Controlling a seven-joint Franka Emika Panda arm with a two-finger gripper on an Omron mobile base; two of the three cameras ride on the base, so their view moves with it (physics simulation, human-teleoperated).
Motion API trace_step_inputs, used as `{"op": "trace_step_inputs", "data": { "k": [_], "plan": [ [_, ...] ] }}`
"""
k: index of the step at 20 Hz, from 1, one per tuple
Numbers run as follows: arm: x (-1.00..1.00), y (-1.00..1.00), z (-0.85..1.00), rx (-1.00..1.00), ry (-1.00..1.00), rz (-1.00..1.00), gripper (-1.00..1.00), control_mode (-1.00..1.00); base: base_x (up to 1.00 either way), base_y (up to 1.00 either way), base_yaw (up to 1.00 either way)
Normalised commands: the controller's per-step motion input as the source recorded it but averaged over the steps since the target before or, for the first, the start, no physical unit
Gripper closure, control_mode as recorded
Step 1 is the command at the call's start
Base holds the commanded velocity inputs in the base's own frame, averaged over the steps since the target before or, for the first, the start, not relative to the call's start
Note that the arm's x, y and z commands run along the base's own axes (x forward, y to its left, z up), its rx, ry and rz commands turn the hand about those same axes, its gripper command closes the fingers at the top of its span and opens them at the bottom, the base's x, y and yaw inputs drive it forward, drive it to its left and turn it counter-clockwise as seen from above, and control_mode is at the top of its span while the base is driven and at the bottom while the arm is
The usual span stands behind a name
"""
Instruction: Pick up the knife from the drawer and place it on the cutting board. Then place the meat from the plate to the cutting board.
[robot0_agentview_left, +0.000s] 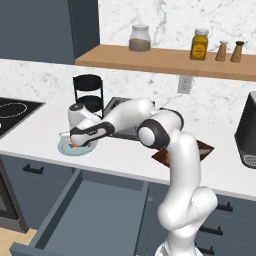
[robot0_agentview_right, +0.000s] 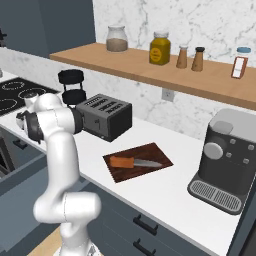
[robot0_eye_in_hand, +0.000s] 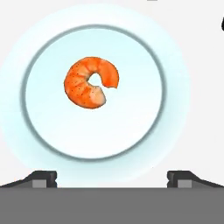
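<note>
The first half of the task is judged done: the knife (robot0_agentview_right: 134, 162) is seen lying flat on the cutting board (robot0_agentview_right: 150, 151), its orange-brown handle to the left and its blade to the right, in front of the toaster (robot0_agentview_right: 105, 116). The drawer (robot0_agentview_left: 95, 215) is left pulled open and nothing is seen inside it. The second half is judged not yet done: the meat (robot0_eye_in_hand: 90, 82), a curled orange shrimp-like piece, is seen resting on the plate (robot0_eye_in_hand: 170, 65), slightly off its centre, untouched.

The gripper (robot0_eye_in_hand: 112, 180) is held above the plate with its fingertips (robot0_eye_in_hand: 43, 178) set wide apart, nothing between them; the meat is seen ahead of the gap and a little to one side of its middle.

Room around the plate is limited: it is placed near the front edge of the counter (robot0_agentview_left: 130, 167), above the open drawer, and the black three-tier rack (robot0_agentview_left: 88, 93) is stood just behind it. The cutting board is well apart to the right, and the bare counter in front of the toaster is judged open for the carry.
</note>
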Motion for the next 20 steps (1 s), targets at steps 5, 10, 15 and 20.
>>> {"op": "trace_step_inputs", "data": {
  "k": [5,10,15,20],
  "plan": [
    [0.31,0.16,-0.12,-0.01,0.0,0.0,-1.0,-1.0,0.0,0.0,0.0],
    [0.35,0.14,-0.11,0.0,0.0,0.0,-1.0,-1.0,0.0,0.0,0.0],
    [0.22,0.0,-0.21,0.0,0.0,0.0,-1.0,-1.0,0.0,0.0,0.0],
    [0.25,0.0,-0.23,0.0,0.0,0.0,-1.0,-1.0,0.0,0.0,0.0]
  ]
}}
